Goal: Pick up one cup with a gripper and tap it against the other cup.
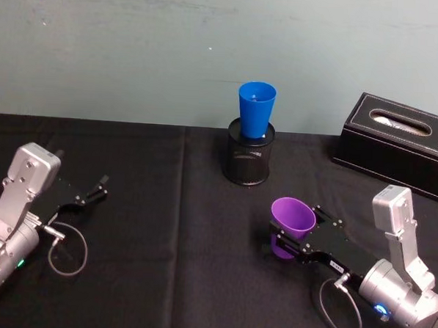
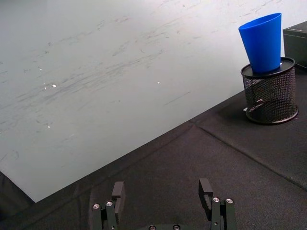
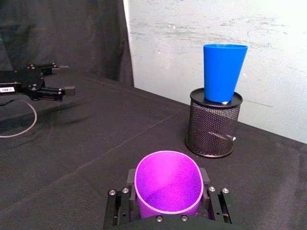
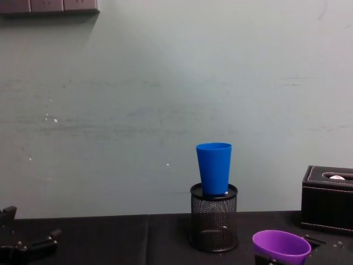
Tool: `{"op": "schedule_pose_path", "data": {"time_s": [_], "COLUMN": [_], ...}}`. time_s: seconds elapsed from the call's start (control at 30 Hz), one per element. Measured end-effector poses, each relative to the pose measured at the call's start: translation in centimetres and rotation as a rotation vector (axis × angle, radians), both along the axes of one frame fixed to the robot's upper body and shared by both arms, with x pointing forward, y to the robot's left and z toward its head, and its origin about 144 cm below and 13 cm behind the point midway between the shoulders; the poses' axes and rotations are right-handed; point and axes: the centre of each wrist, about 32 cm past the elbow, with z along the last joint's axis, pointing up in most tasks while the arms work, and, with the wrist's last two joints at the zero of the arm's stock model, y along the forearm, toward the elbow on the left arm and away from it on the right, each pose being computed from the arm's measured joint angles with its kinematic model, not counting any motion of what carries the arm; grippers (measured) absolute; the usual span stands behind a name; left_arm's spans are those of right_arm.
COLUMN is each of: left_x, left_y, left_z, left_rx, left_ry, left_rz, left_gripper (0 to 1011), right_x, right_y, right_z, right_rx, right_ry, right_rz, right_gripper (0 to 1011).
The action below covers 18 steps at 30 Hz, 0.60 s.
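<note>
A pale wall [image 1: 137,49] stood behind a black surface [image 1: 164,227]. On the left side, the left hand [image 1: 100,187] was low by the surface with its fingers apart, holding nothing. In the middle, near the wall, a black mesh pen holder [image 1: 248,162] stood on the surface. The blue cup [image 1: 256,109] sat upright on top of it, on its flat closed top. To the right and closer to the robot, the right hand [image 1: 296,230] squeezed the purple cup [image 1: 293,216] from both sides. That cup was tipped a little, open top up, well apart from the blue cup. A black box [image 1: 396,144] stood at the far right.
</note>
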Motion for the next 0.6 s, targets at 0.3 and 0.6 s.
{"op": "schedule_pose_path", "data": {"time_s": [0.3, 0.6], "left_x": [0.0, 0.0], "left_y": [0.0, 0.0], "left_z": [0.0, 0.0], "left_rx": [0.0, 0.0], "left_ry": [0.0, 0.0], "left_rz": [0.0, 0.0], "left_gripper": [1011, 1011], "right_x": [0.03, -0.01], "right_y": [-0.01, -0.07], "right_z": [-0.17, -0.41], "right_rx": [0.005, 0.004], "right_ry": [0.013, 0.019], "right_rz": [-0.001, -0.001], "right_gripper": [734, 733]}}
